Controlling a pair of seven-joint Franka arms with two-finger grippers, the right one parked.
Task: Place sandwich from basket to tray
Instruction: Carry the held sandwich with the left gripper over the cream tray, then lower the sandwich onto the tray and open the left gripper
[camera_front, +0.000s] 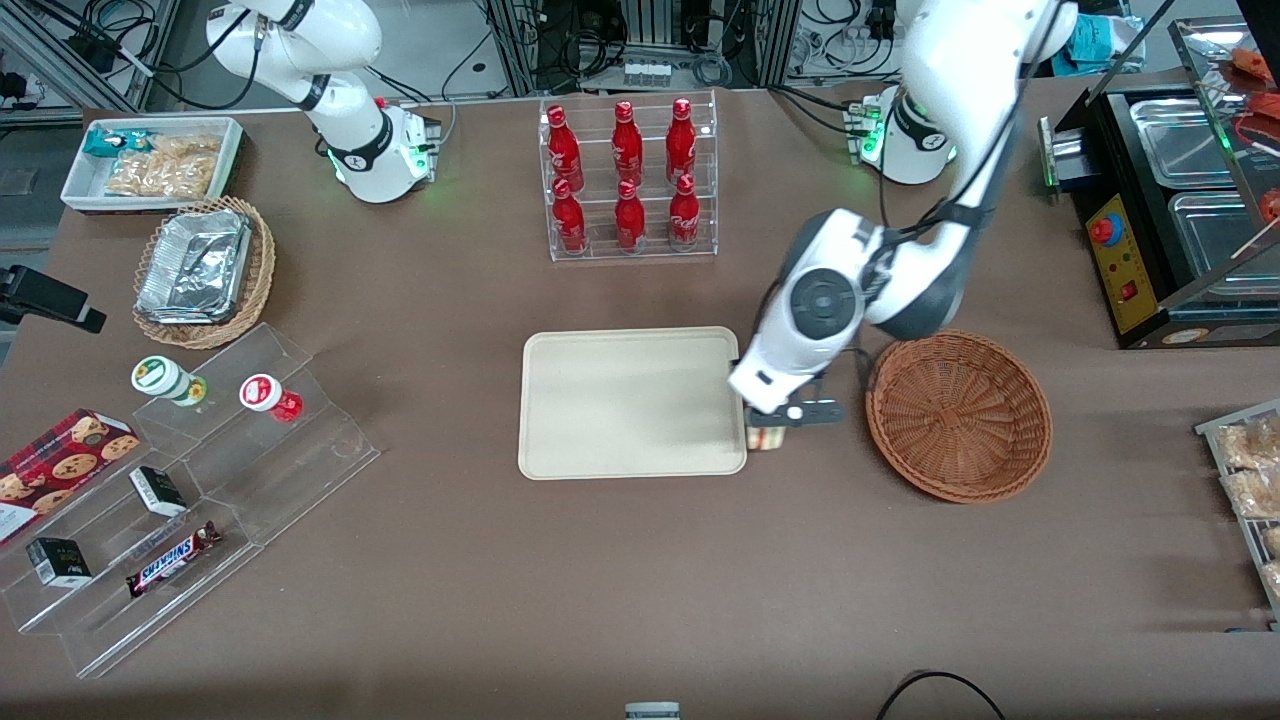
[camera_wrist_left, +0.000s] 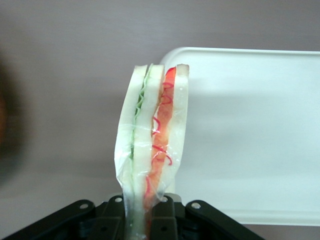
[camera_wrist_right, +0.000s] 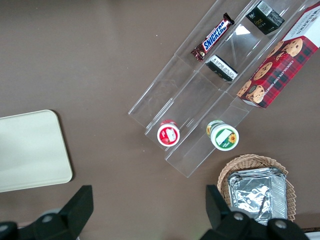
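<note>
The sandwich (camera_wrist_left: 152, 145) is a wrapped wedge of white bread with red-orange and green filling stripes. My left gripper (camera_wrist_left: 142, 220) is shut on it and holds it up. In the front view the gripper (camera_front: 780, 425) hangs between the round reddish-brown wicker basket (camera_front: 958, 415) and the cream tray (camera_front: 630, 402), right at the tray's edge nearest the basket. The sandwich (camera_front: 766, 438) peeks out below the hand. The basket holds nothing. The tray (camera_wrist_left: 250, 135) lies bare.
A clear rack of red bottles (camera_front: 628, 178) stands farther from the front camera than the tray. Toward the parked arm's end are clear snack steps (camera_front: 190, 490), an oval basket with foil trays (camera_front: 203, 272) and a white snack bin (camera_front: 153, 162). A black appliance (camera_front: 1170, 215) stands at the working arm's end.
</note>
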